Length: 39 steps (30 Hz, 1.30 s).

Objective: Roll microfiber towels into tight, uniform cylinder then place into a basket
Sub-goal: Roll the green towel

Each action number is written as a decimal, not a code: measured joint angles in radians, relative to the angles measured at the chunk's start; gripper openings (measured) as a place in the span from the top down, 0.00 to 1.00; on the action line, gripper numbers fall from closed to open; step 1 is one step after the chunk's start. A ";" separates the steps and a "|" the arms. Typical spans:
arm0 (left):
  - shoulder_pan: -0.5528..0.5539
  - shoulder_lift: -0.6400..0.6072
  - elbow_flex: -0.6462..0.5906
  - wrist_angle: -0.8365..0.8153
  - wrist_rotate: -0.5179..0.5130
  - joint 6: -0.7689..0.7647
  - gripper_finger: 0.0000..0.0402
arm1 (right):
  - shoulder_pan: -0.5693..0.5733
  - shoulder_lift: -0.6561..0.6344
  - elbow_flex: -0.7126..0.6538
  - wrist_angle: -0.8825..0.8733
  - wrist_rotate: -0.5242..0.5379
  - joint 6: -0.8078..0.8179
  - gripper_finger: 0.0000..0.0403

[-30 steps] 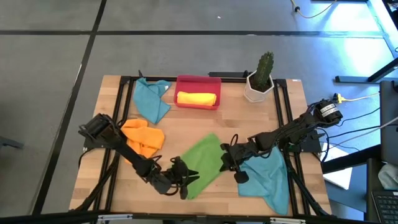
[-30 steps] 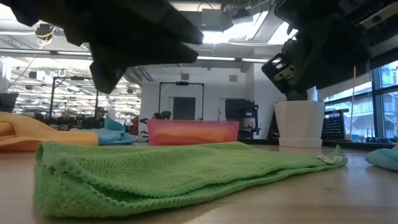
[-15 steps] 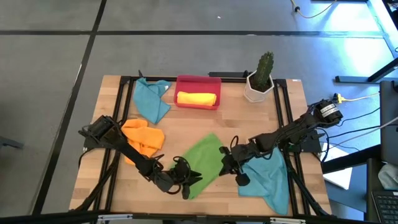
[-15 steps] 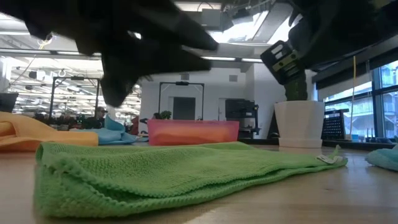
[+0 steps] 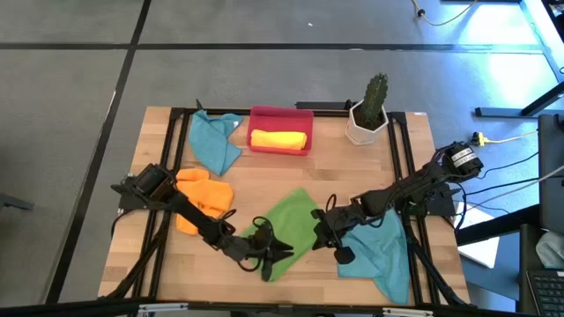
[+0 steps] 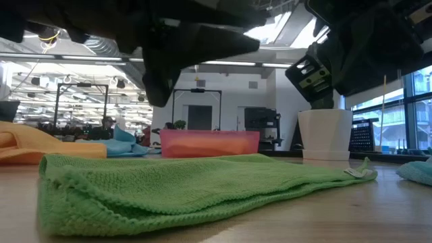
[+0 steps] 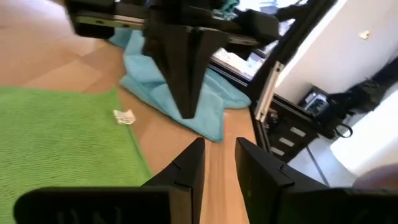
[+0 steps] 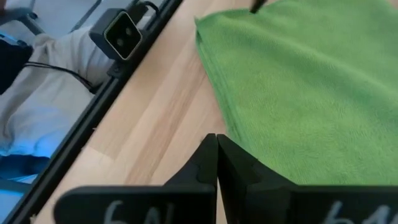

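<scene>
We've got the left hand [image 5: 269, 251] part-open over the green towel [image 5: 286, 231] at 6 o'clock, right hand [image 5: 324, 231] pinched closed beside it, so we'd grab an edge squarely and roll tight.

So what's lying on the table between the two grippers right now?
The green towel, lying flat on the table, spans the stretch between the left gripper and the right gripper; the high view shows it.
</scene>
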<state>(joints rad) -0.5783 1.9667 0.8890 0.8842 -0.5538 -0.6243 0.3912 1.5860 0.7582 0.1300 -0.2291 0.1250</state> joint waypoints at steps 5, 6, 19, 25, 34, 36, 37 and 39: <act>-0.014 0.000 0.000 0.002 -0.008 0.007 0.80 | 0.000 0.002 0.000 0.002 -0.001 0.001 0.99; -0.014 0.000 0.000 0.002 -0.008 0.007 0.80 | 0.000 0.002 0.000 0.002 -0.001 0.002 0.99; -0.010 0.000 0.000 0.001 -0.013 0.008 0.80 | 0.001 0.002 0.000 0.008 -0.001 0.021 0.99; 0.000 0.000 0.000 0.001 -0.014 0.047 0.80 | 0.026 0.015 0.000 0.008 -0.001 0.033 0.99; 0.068 0.000 -0.002 -0.226 0.012 0.009 0.80 | 0.037 0.071 0.000 -0.074 0.069 0.168 0.99; 0.099 0.000 -0.002 -0.259 0.060 -0.004 0.80 | 0.037 0.078 0.000 -0.134 0.101 0.216 0.99; 0.114 0.000 -0.002 -0.272 0.088 -0.016 0.80 | 0.038 0.082 0.000 -0.157 0.111 0.240 0.99; 0.143 0.000 -0.002 -0.304 0.141 -0.036 0.80 | 0.038 0.089 0.000 -0.199 0.145 0.278 0.99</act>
<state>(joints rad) -0.4356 1.9667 0.8875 0.5801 -0.4126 -0.6602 0.4290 1.6745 0.7578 -0.0685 -0.0843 0.4031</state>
